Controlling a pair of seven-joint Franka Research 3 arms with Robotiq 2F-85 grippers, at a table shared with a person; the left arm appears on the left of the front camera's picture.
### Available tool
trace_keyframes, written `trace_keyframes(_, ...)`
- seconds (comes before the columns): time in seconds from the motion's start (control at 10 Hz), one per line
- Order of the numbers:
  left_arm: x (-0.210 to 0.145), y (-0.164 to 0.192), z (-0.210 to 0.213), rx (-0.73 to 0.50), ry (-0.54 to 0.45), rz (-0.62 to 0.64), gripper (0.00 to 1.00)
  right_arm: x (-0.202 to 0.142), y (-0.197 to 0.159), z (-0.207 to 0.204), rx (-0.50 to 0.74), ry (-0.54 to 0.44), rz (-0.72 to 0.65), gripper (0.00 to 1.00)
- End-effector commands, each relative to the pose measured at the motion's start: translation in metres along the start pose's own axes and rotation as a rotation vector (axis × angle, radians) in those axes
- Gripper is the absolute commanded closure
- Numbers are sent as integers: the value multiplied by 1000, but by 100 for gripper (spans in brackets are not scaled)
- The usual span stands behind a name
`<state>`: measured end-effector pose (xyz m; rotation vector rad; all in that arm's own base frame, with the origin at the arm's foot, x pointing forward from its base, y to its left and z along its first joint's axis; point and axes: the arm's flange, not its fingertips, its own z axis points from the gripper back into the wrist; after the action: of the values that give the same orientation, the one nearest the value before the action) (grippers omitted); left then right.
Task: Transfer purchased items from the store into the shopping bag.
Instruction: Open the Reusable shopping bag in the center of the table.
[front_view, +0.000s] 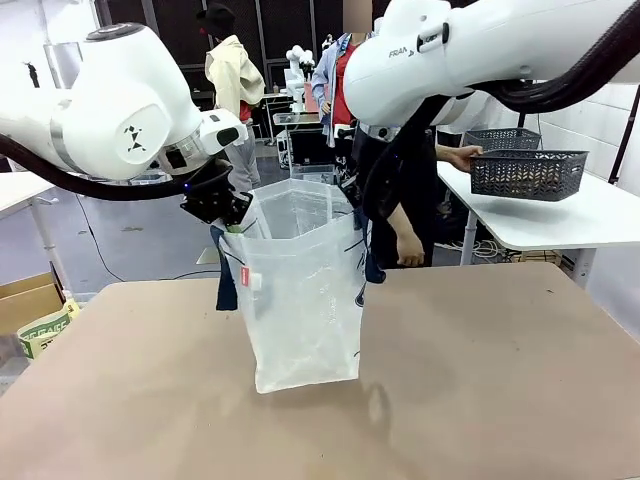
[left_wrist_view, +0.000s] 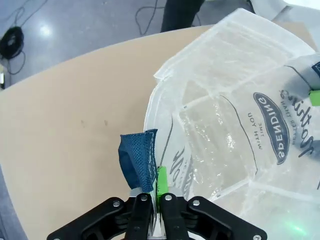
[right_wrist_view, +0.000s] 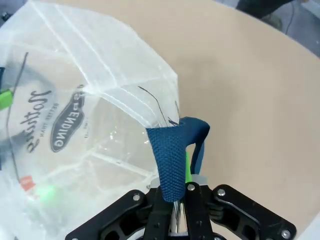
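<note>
Jaws clamped on both sides: the left gripper (left_wrist_view: 156, 192) pinches the left strap (left_wrist_view: 137, 160), the right gripper (right_wrist_view: 179, 192) the right strap (right_wrist_view: 172, 150). Beneath them lies the table (front_view: 480, 400). Slung between them is the bag (front_view: 300, 290), mouth gaping. Well beyond the right jaws sits a basket (front_view: 527, 172), a person's hand (front_view: 462, 155) on it. Best bet, I'd say: straps apart and level, mouth wide.

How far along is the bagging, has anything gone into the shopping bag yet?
Done: the translucent whitish plastic shopping bag is held open on the brown table, left gripper and right gripper each shut on a dark navy strap handle. In hand: a person's hand grips a dark grey lattice basket on the white side table. Left: every item; none shows inside the bag.
</note>
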<state>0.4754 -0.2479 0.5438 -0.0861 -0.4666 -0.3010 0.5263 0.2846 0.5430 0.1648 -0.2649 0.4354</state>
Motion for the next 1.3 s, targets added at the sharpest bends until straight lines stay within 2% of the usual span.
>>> trace_keyframes(0.0,1,8,-5,22,-57,-33,100,-18,-6,-6,3,-29,-5,100)
trace_keyframes(0.3,15,7,-16,24,-79,-80,100,-22,-16,-1,-27,-39,-33,100)
trace_keyframes(0.5,22,7,-27,2,-80,-68,100,-27,-23,1,-35,-28,-41,100)
trace_keyframes(1.0,18,6,-37,-4,-53,-53,100,-23,-41,-5,-52,14,-5,100)
trace_keyframes(1.2,18,6,-37,-4,-53,-53,100,-18,-33,-1,-37,-5,-29,100)
